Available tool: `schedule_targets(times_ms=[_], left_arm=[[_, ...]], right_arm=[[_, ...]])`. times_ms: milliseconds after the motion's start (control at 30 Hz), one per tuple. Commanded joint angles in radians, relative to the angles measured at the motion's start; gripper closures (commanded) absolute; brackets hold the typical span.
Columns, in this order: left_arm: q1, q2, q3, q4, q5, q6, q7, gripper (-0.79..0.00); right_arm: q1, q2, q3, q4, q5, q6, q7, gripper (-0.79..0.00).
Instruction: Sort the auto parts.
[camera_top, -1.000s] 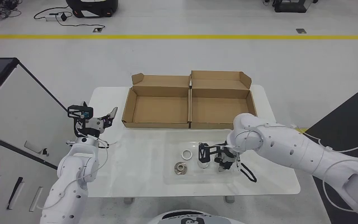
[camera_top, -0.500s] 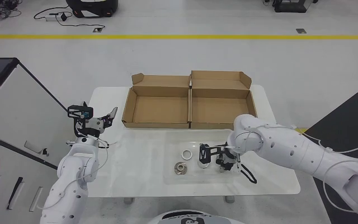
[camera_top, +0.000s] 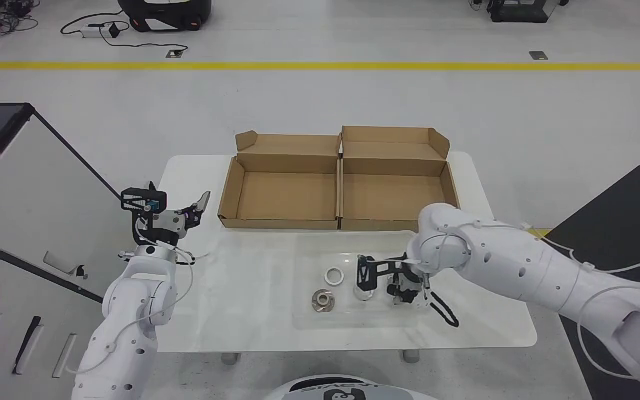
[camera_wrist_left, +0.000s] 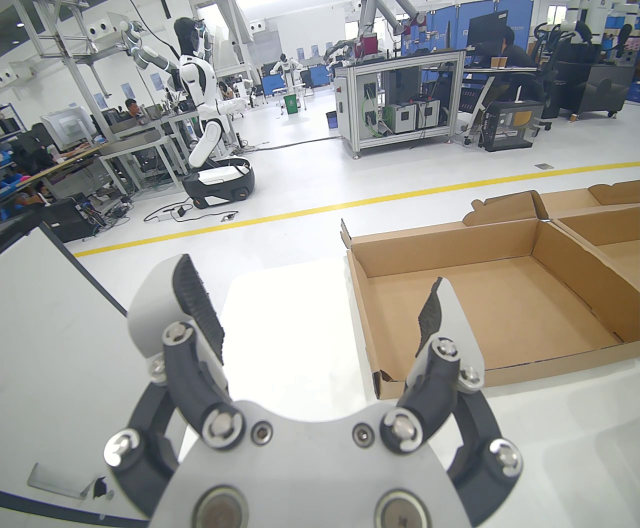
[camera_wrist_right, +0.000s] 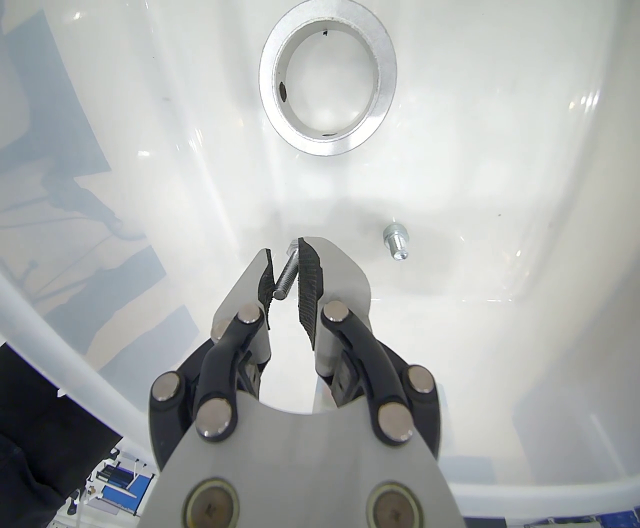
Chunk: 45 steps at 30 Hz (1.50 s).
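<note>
Auto parts sit in a translucent white tray (camera_top: 300, 320) on the near half of the white table (camera_top: 230, 300), and the right gripper (camera_top: 361, 280) is down inside that tray. On the right wrist camera I see its jaws clenched on a long threaded bolt (camera_wrist_right: 281, 285), pinched between the two black ribbed pads, with the bolt's head poking out past the fingertips. The bolt runs roughly along the fingers rather than across them. I cannot tell whether it is clear of the tray floor (camera_wrist_right: 500, 150) or touching it. A short bolt (camera_wrist_right: 396, 242) lies loose on the tray floor just beside the fingertips, apart from them. Farther ahead of the jaws rests an aluminium ring (camera_wrist_right: 327, 143), lying flat with its bore facing up. From above I make out a pale ring (camera_top: 333, 275) and a grey flanged piece (camera_top: 322, 299) near the tray's left end, just left of the right gripper; I cannot tell which of them the wrist camera's ring is. Two open cardboard boxes stand side by side and touching at the far edge of the table: the left box (camera_top: 280, 195) and the right box (camera_top: 392, 195), lids folded back. The left gripper (camera_wrist_left: 310, 272) hangs above the table's left edge, near the left box, its jaws spread wide with nothing between them.
</note>
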Motion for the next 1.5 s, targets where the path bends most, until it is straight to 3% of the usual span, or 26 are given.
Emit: schedule_targets(times_ms=[0,133,433,800,1133,1467], left_arm=[[0.0,0.0,0.0,0.0,0.0,0.0,0.0,-0.785],[0.0,0.0,0.0,0.0,0.0,0.0,0.0,-0.785],[0.0,0.0,0.0,0.0,0.0,0.0,0.0,-0.785],[0.0,0.0,0.0,0.0,0.0,0.0,0.0,-0.785],[0.0,0.0,0.0,0.0,0.0,0.0,0.0,-0.785],[0.0,0.0,0.0,0.0,0.0,0.0,0.0,-0.785]], right_arm=[[0.0,0.0,0.0,0.001,0.0,0.0,0.0,-0.089],[-0.002,0.0,0.0,0.001,-0.001,0.001,0.001,0.0],[0.011,0.012,0.0,-0.016,0.009,0.001,0.001,0.0],[0.11,0.107,0.0,-0.113,0.104,-0.055,-0.055,0.0],[0.186,0.213,0.0,-0.151,0.14,-0.244,-0.244,0.0],[0.195,0.257,0.004,-0.105,0.034,-0.486,-0.501,0.0]])
